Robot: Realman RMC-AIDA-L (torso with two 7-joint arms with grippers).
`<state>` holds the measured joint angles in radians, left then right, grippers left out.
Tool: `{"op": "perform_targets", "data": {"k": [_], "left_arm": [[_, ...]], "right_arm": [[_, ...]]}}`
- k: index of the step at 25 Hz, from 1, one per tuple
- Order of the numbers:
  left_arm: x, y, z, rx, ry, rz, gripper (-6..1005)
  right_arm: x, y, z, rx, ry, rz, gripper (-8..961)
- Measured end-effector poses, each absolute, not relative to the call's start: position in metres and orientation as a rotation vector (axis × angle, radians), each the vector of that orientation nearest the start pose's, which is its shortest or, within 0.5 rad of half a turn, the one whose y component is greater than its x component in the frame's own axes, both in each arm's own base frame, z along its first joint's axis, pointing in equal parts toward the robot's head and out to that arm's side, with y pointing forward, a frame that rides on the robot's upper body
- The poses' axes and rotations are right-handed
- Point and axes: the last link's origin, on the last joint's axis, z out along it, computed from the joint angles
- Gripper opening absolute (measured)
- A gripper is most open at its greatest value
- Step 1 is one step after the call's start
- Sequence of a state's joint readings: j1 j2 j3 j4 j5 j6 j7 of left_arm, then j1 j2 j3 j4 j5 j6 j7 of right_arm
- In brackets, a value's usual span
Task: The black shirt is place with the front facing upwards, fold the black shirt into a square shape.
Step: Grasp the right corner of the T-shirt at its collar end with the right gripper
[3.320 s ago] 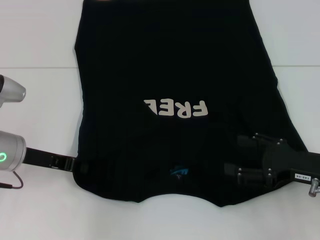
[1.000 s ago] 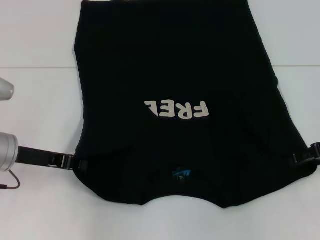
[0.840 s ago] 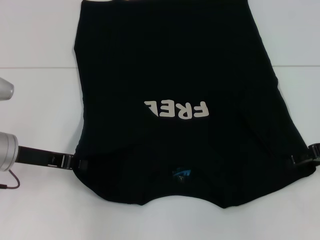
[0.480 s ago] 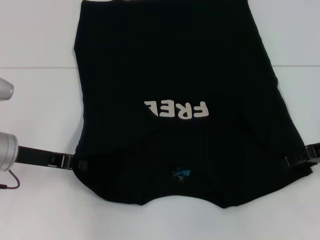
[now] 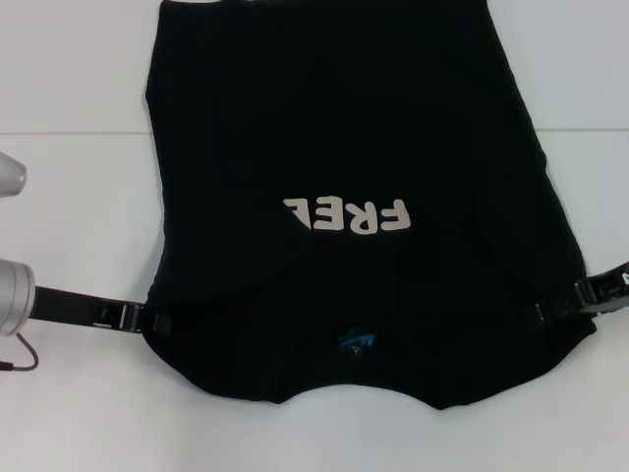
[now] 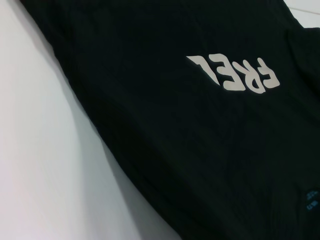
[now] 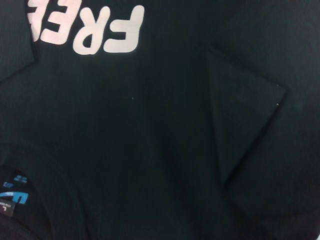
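The black shirt (image 5: pixel 344 128) lies face up on the white table, its collar toward me and its blue neck label (image 5: pixel 354 341) showing. The left side is folded inward and covers the end of the cream letters (image 5: pixel 346 213). The right sleeve (image 7: pixel 240 130) lies folded in over the chest. My left gripper (image 5: pixel 157 319) rests low at the shirt's left shoulder edge. At the right shoulder edge my right gripper (image 5: pixel 555 310) is open. The left wrist view shows the shirt (image 6: pixel 175 125) and its left edge against the table.
White table (image 5: pixel 69 197) runs bare on both sides of the shirt and along the near edge. A faint seam line crosses the table behind the shirt's middle. The left arm's silver links (image 5: pixel 12 295) sit at the far left.
My right gripper left the shirt's top, withdrew to the right edge, and has since moved inward to the left. The left gripper has stayed put.
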<state>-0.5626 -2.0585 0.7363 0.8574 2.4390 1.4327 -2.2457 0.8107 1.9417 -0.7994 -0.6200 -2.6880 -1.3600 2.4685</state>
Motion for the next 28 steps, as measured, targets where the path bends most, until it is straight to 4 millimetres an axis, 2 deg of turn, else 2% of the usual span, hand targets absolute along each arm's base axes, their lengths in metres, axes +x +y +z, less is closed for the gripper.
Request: {"op": "perform_targets", "data": {"k": [6,19,28], "left_arm": [[-0.2974,0.3501,0.024,-2.376,-1.516,-0.125,34],[-0.2967,0.351,0.0248,-2.384,-1.508,-0.122,34],[-0.295,0.3489,0.0249,-2.409,-1.52,-0.116,33]], "right_arm": [[0.2799,0.3999,0.0336,-2.283,1.555,-0.261,920],[0.2812,0.3993,0.0322,-2.284,1.546,-0.285,281],[0.2788,0.3951,0.0315,-2.328,1.536,-0.317,114]]}}
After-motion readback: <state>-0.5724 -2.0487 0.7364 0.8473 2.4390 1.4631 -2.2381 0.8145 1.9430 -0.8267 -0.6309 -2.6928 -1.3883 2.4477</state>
